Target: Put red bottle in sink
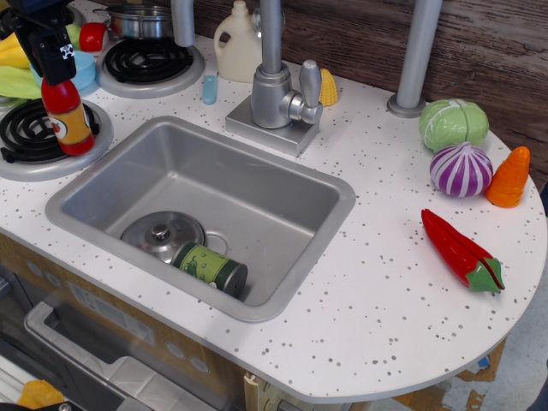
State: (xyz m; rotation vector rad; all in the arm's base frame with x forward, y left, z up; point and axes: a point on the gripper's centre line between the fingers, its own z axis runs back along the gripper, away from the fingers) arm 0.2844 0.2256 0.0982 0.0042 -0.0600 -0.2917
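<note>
The red bottle [70,120] with its yellow-orange label stands tilted on the front-left coil burner [21,137], just left of the sink. My black gripper [53,62] comes down from the top left and is shut around the bottle's neck, hiding the cap. The sink [214,175] is a grey rectangular basin in the white speckled counter, to the right of and below the bottle. A metal pot lid [161,235] and a green can [212,267] lie in its front part.
The grey faucet [276,86] stands behind the sink, with a cream jug [237,43] and a corn piece [328,88] near it. A blue bowl [84,73] and a pot [141,19] are behind the bottle. A red chili [461,253], onion [461,169], cabbage [452,122] and carrot [509,177] lie at the right.
</note>
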